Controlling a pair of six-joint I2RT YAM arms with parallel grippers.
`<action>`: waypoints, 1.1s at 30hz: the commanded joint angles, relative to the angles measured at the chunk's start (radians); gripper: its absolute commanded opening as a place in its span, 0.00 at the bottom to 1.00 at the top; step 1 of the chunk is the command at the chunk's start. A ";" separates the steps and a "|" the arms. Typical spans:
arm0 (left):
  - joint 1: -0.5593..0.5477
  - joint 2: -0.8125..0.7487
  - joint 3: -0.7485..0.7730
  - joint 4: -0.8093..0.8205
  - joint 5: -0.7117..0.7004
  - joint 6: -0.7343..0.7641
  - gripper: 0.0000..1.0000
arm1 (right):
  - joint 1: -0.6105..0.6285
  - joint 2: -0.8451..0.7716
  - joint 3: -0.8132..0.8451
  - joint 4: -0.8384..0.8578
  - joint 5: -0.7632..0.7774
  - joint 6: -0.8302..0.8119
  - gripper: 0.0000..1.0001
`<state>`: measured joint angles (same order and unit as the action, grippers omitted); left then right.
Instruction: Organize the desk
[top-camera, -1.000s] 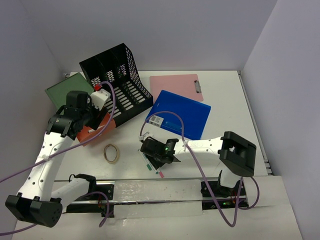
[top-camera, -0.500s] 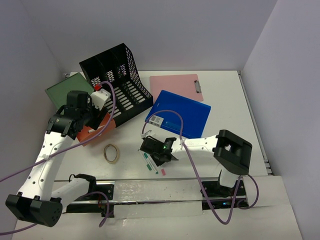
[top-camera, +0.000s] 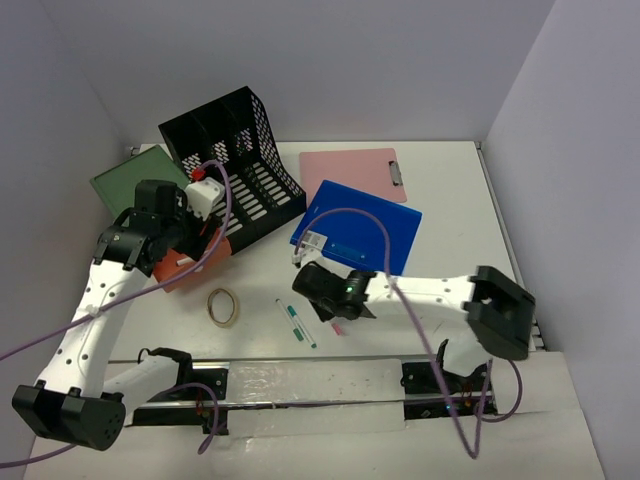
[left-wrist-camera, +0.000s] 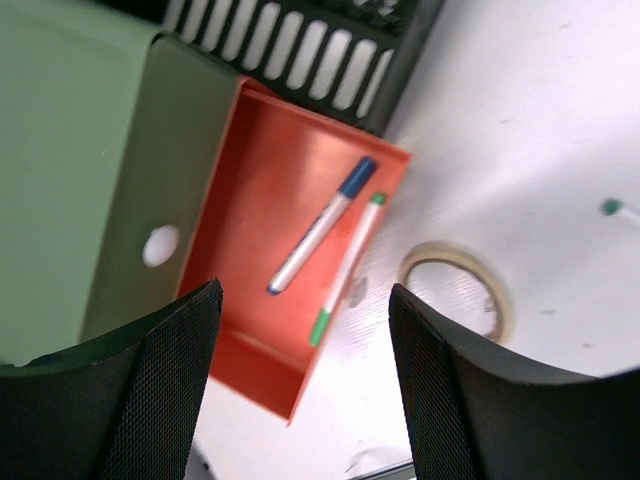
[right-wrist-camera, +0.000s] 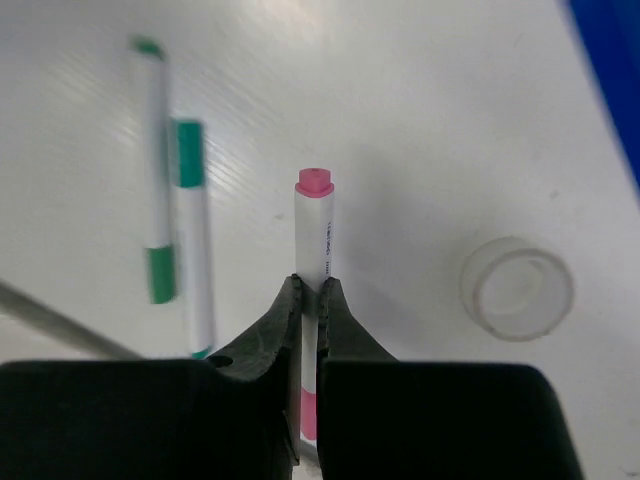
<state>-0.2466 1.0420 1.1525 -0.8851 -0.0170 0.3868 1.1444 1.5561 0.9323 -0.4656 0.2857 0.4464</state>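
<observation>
Right claw clamped on a pink marker
Two green pens lie at its 9 o'clock, a clear cap at 3; left claw gapes over an orange tray holding a blue-capped pen; tape ring at the tray's 3 o'clock; the desk lies beneath all, wall to wall.

You see a pale lilac-grey back wall, a left wall and a right wall of the same colour: 3 plain, evenly lit surfaces.
</observation>
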 joint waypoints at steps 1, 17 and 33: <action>0.004 0.011 0.097 -0.025 0.189 -0.043 0.74 | -0.033 -0.255 0.020 0.140 0.075 -0.039 0.00; 0.004 -0.056 0.133 0.108 0.938 -0.232 0.81 | -0.130 -0.257 0.326 0.445 0.051 0.094 0.00; 0.004 -0.032 0.025 0.362 0.996 -0.522 0.80 | -0.077 -0.177 0.384 0.595 -0.049 0.129 0.00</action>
<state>-0.2455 1.0064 1.1757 -0.5927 1.0139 -0.1054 1.0563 1.3823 1.2620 0.0498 0.2450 0.5609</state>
